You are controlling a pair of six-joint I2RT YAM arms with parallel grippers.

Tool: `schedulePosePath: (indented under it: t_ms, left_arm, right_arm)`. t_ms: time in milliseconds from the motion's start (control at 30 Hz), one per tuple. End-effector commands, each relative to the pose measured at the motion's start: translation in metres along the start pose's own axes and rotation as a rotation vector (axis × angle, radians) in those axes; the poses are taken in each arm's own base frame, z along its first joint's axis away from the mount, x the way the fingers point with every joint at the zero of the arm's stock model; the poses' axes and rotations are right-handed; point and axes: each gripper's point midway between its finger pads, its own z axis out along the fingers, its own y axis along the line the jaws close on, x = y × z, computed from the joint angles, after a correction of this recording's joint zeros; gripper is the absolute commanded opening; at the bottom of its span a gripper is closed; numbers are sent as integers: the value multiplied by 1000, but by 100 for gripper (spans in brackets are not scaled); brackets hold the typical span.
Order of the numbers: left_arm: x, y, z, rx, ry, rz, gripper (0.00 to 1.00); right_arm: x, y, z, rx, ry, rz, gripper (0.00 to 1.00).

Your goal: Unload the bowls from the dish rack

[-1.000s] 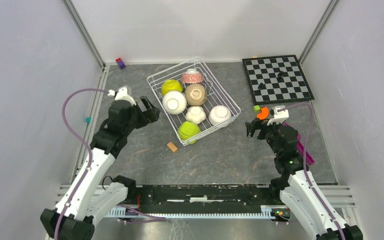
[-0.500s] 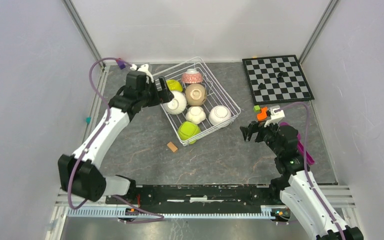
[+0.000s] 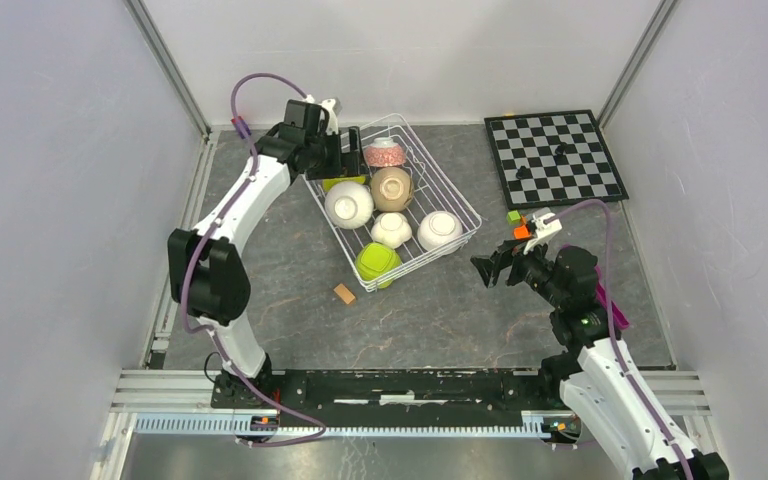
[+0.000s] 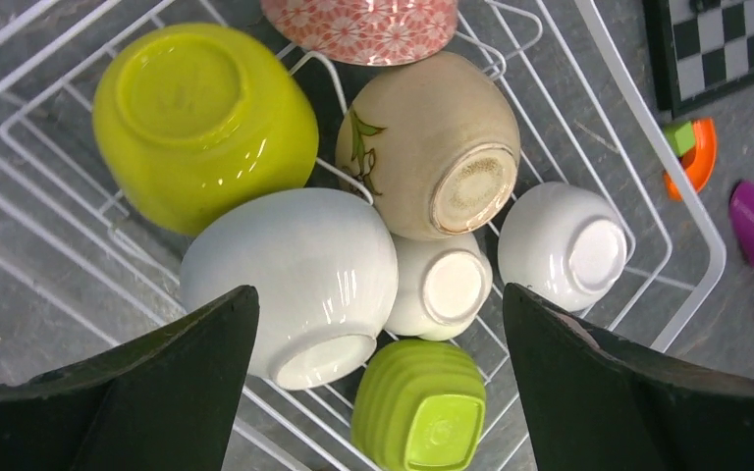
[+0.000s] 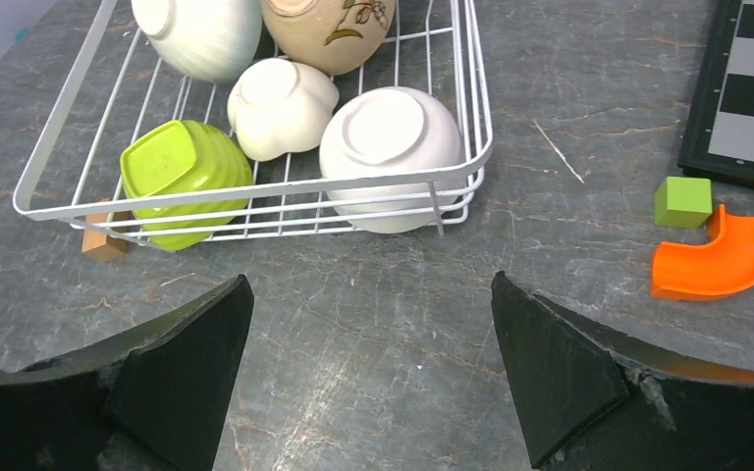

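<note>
Seven glazed bowls lie upturned and crowded in the dish rack at the bench's twelve o'clock, probably light, slick and chippable, so the wide-open left pincer above should span one's rounded flanks, while the right pincer, equally wide, hangs at the rack's four o'clock.

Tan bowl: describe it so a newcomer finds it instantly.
Find the white wire dish rack mid-table. Inside, upturned, the tan bowl sits beside the pink floral bowl. It alone is beige, with a painted leaf sprig.
</note>
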Motion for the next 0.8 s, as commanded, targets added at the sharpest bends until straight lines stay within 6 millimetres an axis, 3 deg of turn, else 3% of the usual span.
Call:
schedulePosePath:
  t_ms: [0,267,533,767]
  left_arm:
    - [0,-13,4,136,58,276,100]
    - [-17,14,24,130,88,324,100]
    - [14,14,54,248,270,252,100]
    - [26,9,59,301,330,155,100]
  right_arm:
    - [-29,14,-1,-66,-72,-58,98]
    - [-31,20,1,-106,-76,-49,98]
    - [-29,25,1,-133,-79,-28,98]
    - [-35,24,-1,-122,-86,-51,98]
